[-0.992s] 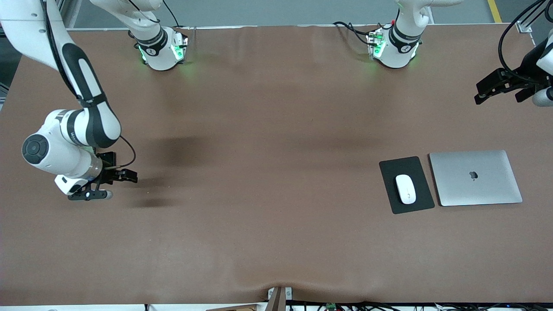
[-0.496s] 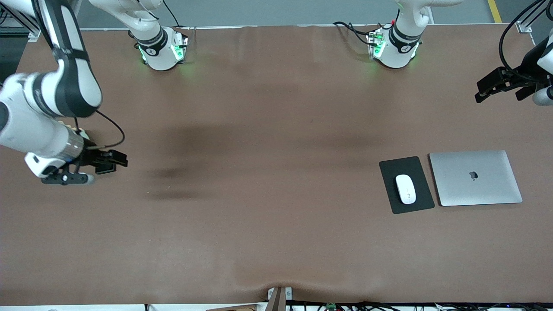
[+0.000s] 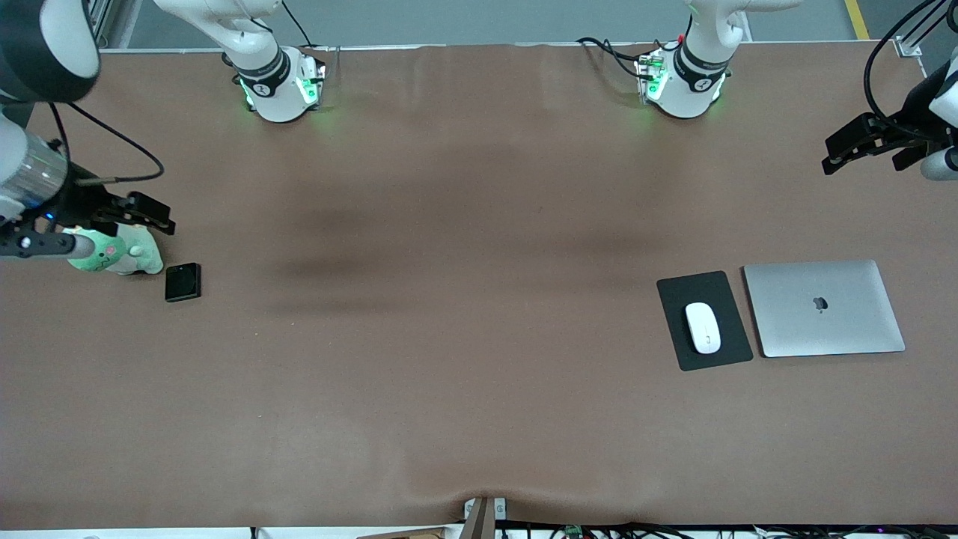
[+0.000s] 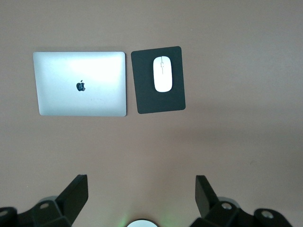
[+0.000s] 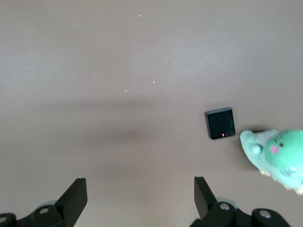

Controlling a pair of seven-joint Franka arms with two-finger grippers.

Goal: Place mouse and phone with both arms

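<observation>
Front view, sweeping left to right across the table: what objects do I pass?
Green plush toy → phone → mouse pad with the mouse on it → closed laptop.

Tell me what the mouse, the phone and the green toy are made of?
The mouse looks like glossy white plastic: it shines. The phone looks like smooth black glass or plastic, with a flat dark face. The green toy looks like soft plush, rounded and matte.

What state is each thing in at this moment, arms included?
Small white oval mouse: lying on the black mouse pad.
Small black square phone: flat on the table, beside the green plush toy.
Silver laptop: closed.
Left gripper: open, held high.
Right gripper: open, empty.
</observation>
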